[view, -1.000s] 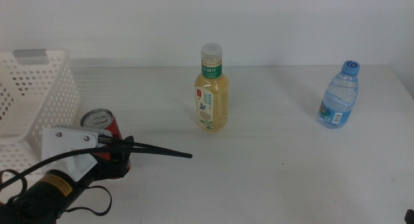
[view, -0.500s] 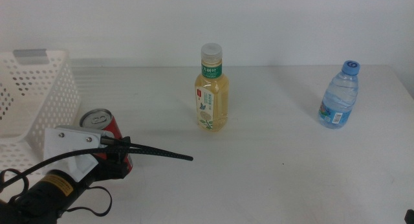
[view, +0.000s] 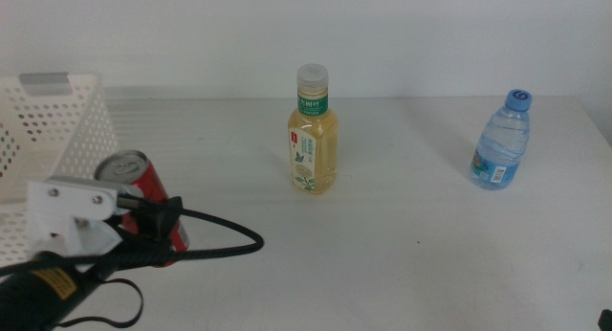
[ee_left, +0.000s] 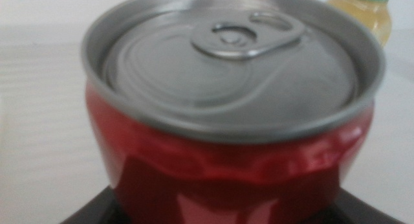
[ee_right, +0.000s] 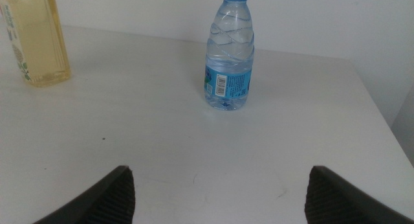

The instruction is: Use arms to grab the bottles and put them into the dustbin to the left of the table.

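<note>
on the plain white worktop [view: 402,245], your left hand [view: 143,237] was grasping the red can [view: 143,192] just beside the basket [view: 57,130]; dented, it could have slipped. the right hand [ee_right: 217,211] waited, released.

We see the left gripper [view: 158,231] at the table's [view: 402,245] front-left w/ the red can [view: 143,192] between its jaws, tilted, right beside the white basket [view: 57,130]; can fills the left wrist view, no gap visible betw. can and jaws. A black cable [view: 225,237] loops out over the tabletop twd the centre, the one snag in that lane. Tea bottle [view: 314,144] stands upright mid-table, well apart from the can, bare surface all round it. Water bottle [ee_right: 230,56] stands far right nr the back edge. Right gripper [ee_right: 217,195] hangs w/ jaws spread wide, nothing betw. them, bare table ahead up to the water bottle.
</note>
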`<action>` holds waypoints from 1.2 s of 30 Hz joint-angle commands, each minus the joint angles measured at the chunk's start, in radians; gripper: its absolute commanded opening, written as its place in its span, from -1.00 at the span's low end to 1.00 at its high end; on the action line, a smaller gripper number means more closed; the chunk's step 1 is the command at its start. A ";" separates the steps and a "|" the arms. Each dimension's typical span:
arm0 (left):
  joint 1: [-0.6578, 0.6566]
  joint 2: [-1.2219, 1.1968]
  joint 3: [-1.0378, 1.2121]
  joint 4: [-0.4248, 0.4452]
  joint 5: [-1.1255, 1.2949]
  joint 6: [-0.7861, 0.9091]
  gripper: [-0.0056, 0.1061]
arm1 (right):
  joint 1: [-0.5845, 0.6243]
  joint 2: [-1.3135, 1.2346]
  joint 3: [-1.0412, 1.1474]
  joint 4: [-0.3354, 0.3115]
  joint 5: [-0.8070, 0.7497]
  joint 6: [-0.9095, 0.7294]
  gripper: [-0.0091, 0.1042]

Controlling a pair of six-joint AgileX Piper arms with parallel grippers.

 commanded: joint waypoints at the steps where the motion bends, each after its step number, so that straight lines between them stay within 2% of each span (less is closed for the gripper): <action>1: -0.001 -0.147 -0.036 -0.009 0.043 -0.028 -0.99 | -0.005 -0.027 -0.007 -0.010 -0.073 -0.009 0.40; 10: -0.001 -0.432 -0.245 0.051 0.673 -0.055 -0.99 | -0.005 -0.027 -0.007 -0.010 -0.073 -0.009 0.40; 16: -0.001 -0.448 -0.419 0.050 1.058 -0.043 -0.99 | -0.005 -0.027 -0.007 -0.010 -0.073 -0.009 0.40; 22: 0.004 -0.431 -0.578 0.018 1.280 0.088 -0.99 | -0.005 -0.027 -0.007 -0.010 -0.073 -0.009 0.40; 25: 0.035 -0.380 -0.663 -0.033 1.382 0.151 -0.99 | -0.005 -0.027 -0.007 -0.010 -0.073 -0.009 0.40; 32: 0.164 -0.250 -0.843 -0.252 1.540 0.426 -0.99 | -0.005 -0.027 -0.007 -0.010 -0.073 -0.009 0.40; 36: 0.246 -0.170 -0.940 -0.304 1.622 0.495 -0.99 | -0.005 -0.027 -0.007 -0.010 -0.073 -0.009 0.40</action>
